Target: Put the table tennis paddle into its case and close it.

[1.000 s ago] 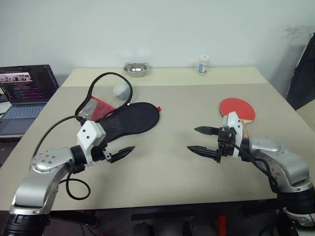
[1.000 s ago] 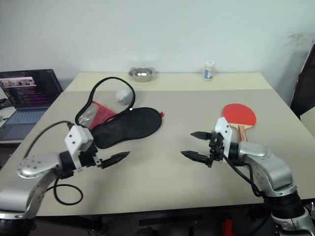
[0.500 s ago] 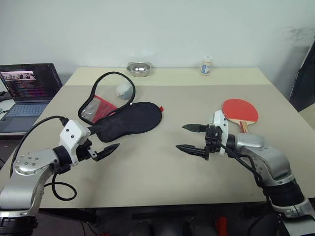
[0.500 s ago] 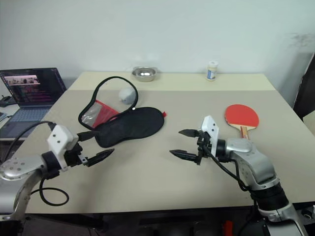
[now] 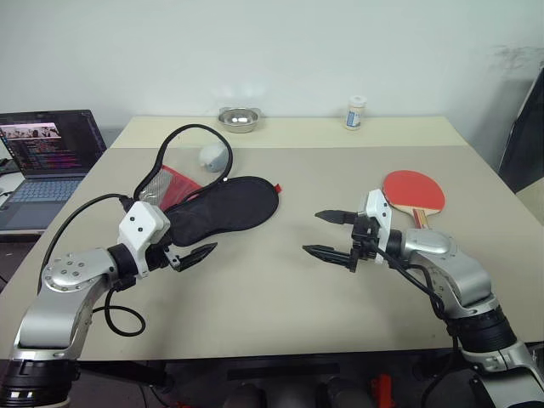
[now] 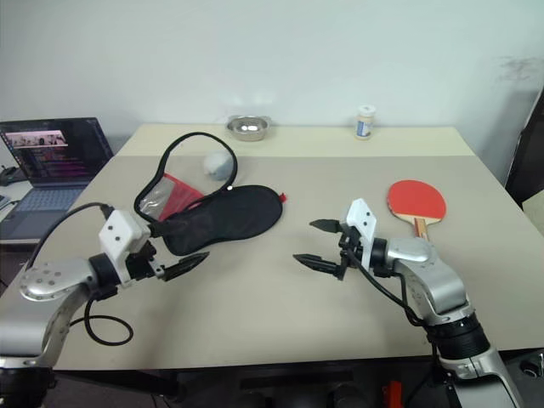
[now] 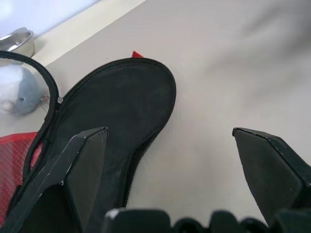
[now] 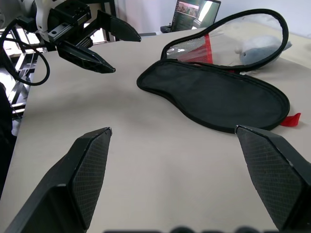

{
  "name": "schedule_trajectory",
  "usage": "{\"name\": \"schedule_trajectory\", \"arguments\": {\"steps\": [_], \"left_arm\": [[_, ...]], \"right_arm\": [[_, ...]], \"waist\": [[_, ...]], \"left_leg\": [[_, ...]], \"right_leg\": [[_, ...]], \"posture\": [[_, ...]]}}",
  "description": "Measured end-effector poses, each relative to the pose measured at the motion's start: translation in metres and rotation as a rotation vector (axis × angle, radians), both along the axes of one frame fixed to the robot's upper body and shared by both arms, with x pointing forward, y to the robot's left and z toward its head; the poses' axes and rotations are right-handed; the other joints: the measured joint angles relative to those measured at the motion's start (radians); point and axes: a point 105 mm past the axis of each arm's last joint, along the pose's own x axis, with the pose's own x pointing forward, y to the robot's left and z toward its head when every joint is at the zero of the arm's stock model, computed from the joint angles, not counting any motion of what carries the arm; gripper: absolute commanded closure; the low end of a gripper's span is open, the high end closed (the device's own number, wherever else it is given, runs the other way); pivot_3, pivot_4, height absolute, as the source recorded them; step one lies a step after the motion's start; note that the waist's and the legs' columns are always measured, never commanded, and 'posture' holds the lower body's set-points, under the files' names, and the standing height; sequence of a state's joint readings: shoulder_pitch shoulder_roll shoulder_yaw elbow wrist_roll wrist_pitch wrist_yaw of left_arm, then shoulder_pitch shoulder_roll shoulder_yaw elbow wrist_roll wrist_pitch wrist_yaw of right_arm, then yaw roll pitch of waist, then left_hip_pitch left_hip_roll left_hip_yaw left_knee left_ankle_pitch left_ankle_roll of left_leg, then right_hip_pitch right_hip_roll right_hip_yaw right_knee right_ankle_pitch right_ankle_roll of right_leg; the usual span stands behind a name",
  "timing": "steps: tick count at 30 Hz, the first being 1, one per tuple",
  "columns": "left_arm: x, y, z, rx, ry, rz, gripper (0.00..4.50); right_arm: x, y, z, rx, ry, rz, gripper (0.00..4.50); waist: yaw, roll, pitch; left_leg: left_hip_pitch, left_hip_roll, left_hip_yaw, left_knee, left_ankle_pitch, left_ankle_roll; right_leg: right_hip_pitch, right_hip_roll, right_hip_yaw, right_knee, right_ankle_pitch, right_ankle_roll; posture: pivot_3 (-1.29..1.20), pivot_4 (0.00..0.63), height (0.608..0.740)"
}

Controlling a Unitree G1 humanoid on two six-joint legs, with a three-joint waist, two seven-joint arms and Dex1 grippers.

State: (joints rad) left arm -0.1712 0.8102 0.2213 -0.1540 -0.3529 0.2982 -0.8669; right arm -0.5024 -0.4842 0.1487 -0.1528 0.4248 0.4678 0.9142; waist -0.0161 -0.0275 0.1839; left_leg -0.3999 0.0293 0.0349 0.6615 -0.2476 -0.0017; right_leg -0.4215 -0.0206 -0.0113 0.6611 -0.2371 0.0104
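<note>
The case (image 5: 229,204) lies unzipped at the table's left. Its black half is flat and its red mesh flap (image 5: 170,181) stands raised behind a black rim. The table tennis paddle (image 5: 414,188) rests red face up at the right, apart from the case, its pale handle pointing toward me. My left gripper (image 5: 194,246) hovers open just in front of the case's near end, touching nothing. In the left wrist view its left finger is over the black half (image 7: 116,107), its right finger over bare table. My right gripper (image 5: 321,234) is open above the table's middle, pointing left, with the paddle behind it.
A small grey round thing (image 5: 212,156) lies by the raised flap. A metal bowl (image 5: 238,119) and a small white bottle (image 5: 354,112) stand at the far edge. An open laptop (image 5: 47,149) sits on a side surface at the left.
The camera view has shifted. My right gripper has edged a little left, toward the table's middle. Both grippers stay open; the case and paddle have not moved.
</note>
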Motion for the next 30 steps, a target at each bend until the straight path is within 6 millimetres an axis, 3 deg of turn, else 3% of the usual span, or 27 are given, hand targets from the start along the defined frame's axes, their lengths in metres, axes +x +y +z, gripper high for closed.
{"name": "schedule_trajectory", "arguments": {"steps": [11,22,28,30], "left_arm": [[0.022,-0.011,-0.011,0.044,0.008,-0.051,0.0],[0.073,0.012,-0.037,0.075,0.113,0.02,0.0],[0.075,0.017,-0.063,0.156,0.232,-0.046,0.0],[0.075,0.017,-0.061,0.17,0.234,-0.069,0.0]], "right_arm": [[-0.006,-0.001,0.007,-0.003,-0.033,-0.013,0.03],[-0.026,-0.018,0.03,-0.026,0.035,-0.003,0.03],[-0.025,-0.02,0.033,-0.015,0.042,-0.029,0.03],[-0.026,-0.02,0.034,-0.014,0.041,-0.032,0.03]], "waist": [[0.009,0.0,0.0],[0.015,0.0,0.0],[0.013,-0.001,0.0],[0.014,-0.001,0.0]], "left_leg": [[0.0,0.0,0.0,0.0,0.0,0.0],[-0.001,-0.001,0.0,0.001,0.0,0.0],[-0.002,-0.001,0.0,0.0,0.0,0.0],[-0.002,-0.001,-0.001,0.001,0.0,0.0]], "right_leg": [[0.0,0.0,0.0,0.0,0.0,0.0],[0.0,0.001,-0.001,0.0,0.0,0.0],[-0.001,0.001,-0.002,0.0,0.0,0.0],[-0.001,0.001,-0.002,0.0,0.0,0.0]], "posture": [[0.0,0.15,0.74],[0.0,0.15,0.74],[0.0,0.15,0.74],[0.0,0.15,0.74]]}}
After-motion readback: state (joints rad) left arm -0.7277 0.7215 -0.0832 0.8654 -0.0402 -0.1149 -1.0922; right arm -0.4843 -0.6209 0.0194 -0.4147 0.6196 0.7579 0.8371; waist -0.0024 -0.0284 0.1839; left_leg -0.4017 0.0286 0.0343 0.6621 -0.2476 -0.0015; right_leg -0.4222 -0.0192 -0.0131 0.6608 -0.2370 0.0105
